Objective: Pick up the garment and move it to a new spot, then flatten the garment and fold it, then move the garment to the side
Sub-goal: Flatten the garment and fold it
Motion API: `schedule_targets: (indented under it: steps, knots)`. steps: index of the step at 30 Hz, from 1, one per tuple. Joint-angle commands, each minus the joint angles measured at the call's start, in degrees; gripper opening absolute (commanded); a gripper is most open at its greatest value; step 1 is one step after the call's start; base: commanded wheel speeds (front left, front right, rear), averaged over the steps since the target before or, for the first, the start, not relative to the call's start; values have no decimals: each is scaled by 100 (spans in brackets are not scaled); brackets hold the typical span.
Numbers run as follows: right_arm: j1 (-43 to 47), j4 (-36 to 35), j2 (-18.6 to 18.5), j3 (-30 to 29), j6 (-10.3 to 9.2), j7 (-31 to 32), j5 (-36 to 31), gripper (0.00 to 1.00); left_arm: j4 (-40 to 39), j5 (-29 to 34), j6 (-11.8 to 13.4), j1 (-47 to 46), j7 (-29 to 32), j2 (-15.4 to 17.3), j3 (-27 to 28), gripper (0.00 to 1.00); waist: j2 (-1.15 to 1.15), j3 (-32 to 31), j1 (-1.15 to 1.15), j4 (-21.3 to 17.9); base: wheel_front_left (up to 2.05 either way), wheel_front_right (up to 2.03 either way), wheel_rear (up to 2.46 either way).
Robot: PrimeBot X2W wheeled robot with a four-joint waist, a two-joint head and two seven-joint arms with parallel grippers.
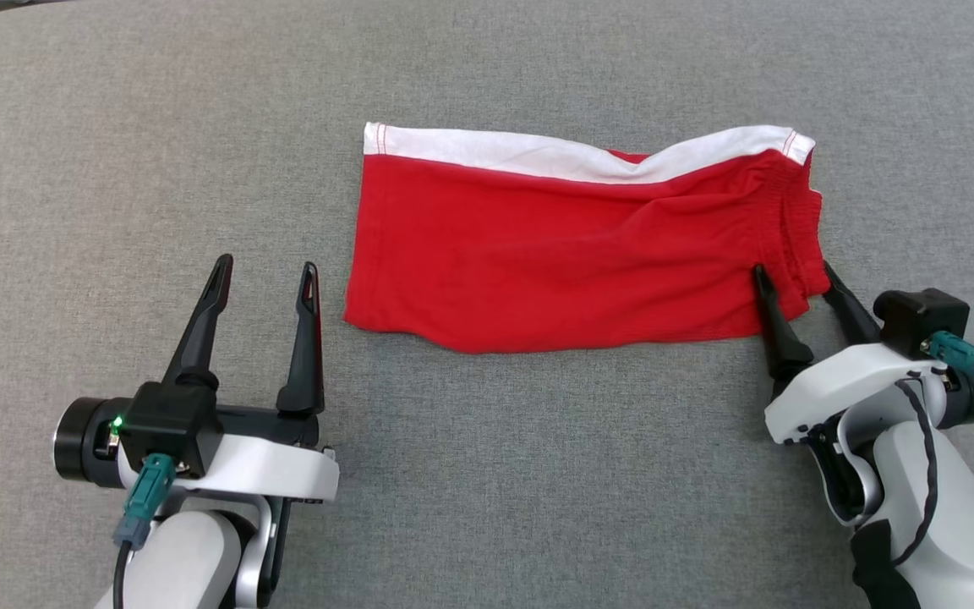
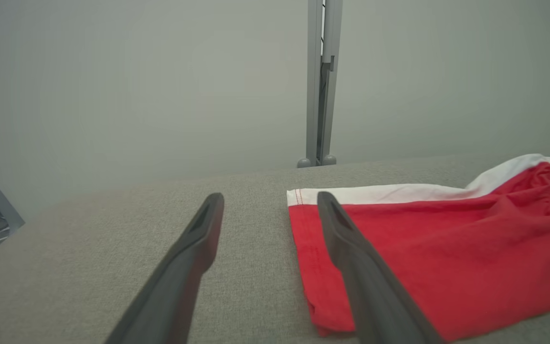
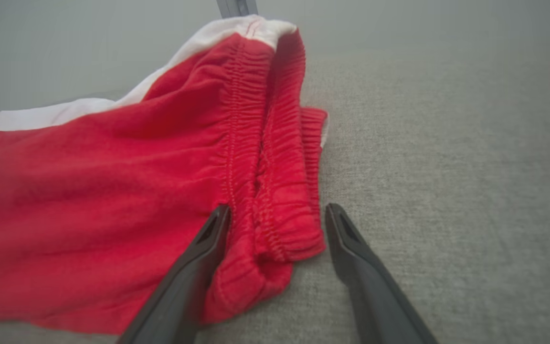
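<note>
Currently the garment (image 1: 571, 245), a pair of red shorts, lies flat on the grey cloth-covered bench (image 1: 115, 127), a little right of centre in the head view. Its white band (image 1: 538, 156) runs along the far edge and the gathered waistband (image 3: 265, 143) is at its right end. It looks to me already doubled over lengthwise, so I judge the flattening done and the folding either under way or nearly finished; I cannot tell whether another fold is meant.

My right pincer (image 1: 793, 271) stands wide open with nothing in it, its two fingers straddling the near corner of the waistband: one over the red cloth, the other just off the hem over bare bench. My left pincer (image 1: 266, 264) is equally wide open and empty, just beside the garment's left edge and not touching it.

Next I would need to lower the right pincer and close it on that waistband corner, taking all layers together. The left should come across to the leg-hem corner, so both ends lift evenly and the fold doesn't slip apart
</note>
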Motion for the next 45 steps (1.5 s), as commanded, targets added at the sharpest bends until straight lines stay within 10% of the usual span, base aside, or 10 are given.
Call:
schedule_targets:
  steps: [1,4,5,6,8,27,37,45]
  knots:
    - [-24,230,-20,-49,-3,3,1,100,50,-18,-31,-139,-40,-6,18,100,0,6,0,-15,0,0,0]
    - [-83,515,27,4,-4,88,113,100,116,-33,-70,-168,-63,-12,19,100,0,17,0,-53,0,0,0]
    - [-110,584,44,49,-4,110,144,81,139,-40,-77,-191,-75,-8,32,100,0,16,0,-70,0,0,0]
    - [-132,652,55,70,-4,111,188,26,158,-48,-89,-214,-85,-8,40,100,0,12,0,-86,0,0,0]
    - [-147,701,70,109,-3,30,273,0,180,-58,-106,-240,-98,0,60,100,0,2,0,-116,0,0,0]
    - [460,-436,-426,-444,-2,-394,647,0,239,-88,-128,-135,-168,134,160,100,0,-167,0,-473,0,0,0]
    - [152,-2048,-29,932,-1,161,735,0,267,-75,-176,-206,-110,149,67,100,0,-270,0,-438,0,0,0]
    - [-222,-1321,89,2007,0,308,901,0,359,-101,-257,-226,-125,21,-120,100,0,-292,0,-99,0,0,0]
